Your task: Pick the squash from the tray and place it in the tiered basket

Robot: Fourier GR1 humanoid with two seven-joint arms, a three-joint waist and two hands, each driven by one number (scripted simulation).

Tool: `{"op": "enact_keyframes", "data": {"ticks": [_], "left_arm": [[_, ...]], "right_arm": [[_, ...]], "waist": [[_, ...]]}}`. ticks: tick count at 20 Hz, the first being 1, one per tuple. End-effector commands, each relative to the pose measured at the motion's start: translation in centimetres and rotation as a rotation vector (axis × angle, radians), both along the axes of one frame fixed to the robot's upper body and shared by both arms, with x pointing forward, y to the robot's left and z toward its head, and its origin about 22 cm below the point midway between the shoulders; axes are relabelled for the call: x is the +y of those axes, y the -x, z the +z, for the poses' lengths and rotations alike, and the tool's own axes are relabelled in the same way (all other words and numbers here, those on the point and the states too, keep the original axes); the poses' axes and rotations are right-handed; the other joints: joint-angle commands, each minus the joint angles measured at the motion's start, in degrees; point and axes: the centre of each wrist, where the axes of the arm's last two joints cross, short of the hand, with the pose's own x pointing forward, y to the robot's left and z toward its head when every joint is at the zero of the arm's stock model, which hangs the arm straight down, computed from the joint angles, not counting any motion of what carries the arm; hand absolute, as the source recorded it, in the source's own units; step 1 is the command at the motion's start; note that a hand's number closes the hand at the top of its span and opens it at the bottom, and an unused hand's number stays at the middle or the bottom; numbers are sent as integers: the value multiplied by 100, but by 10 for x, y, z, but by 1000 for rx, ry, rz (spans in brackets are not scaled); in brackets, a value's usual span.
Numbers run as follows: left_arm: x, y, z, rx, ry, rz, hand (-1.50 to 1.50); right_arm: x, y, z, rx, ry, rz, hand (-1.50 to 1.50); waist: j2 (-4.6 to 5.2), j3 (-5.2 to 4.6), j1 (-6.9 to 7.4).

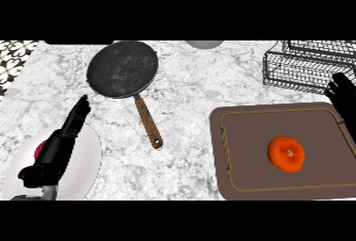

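An orange squash (287,154) lies on the brown tray (240,141) at the lower right. The black wire tiered basket (306,63) stands at the back right, beyond the tray. My right hand (343,96) shows at the right edge, over the tray's far right corner and just below the basket, fingers pointing up and straight; it holds nothing and is apart from the squash. My left hand (66,136) is at the lower left, fingers stretched out over a white plate, holding nothing.
A black frying pan (122,68) with a brown handle (149,123) lies in the middle back. A white plate (80,172) sits at the lower left, with a pink object (39,149) partly hidden by my left hand. A grey round object (204,44) shows at the top edge.
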Motion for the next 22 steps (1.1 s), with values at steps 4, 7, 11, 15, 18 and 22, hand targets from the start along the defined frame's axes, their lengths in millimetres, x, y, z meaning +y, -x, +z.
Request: {"op": "enact_keyframes", "data": {"ticks": [4,7,11,15,18,22], "left_arm": [[-23,-10,13,-40,58,85,0],[-19,-8,1,-6,89,104,0],[-48,-24,4,1,115,114,0],[-59,-21,-3,17,123,138,0],[-70,-34,10,8,123,134,0],[-58,-25,3,45,122,148,0]], "right_arm": [[11,-31,52,-301,-327,366,150],[13,-31,7,-431,-803,-13,150],[20,-44,8,-170,-695,597,-150],[-46,-23,10,-250,-676,775,-150],[-88,-21,56,-304,-545,847,-150],[-120,-3,139,-303,-140,894,-150]], "waist": [[-12,-65,-10],[-55,206,-351],[73,-55,-39],[40,-64,-151],[25,-78,-150],[4,-77,-174]]}}
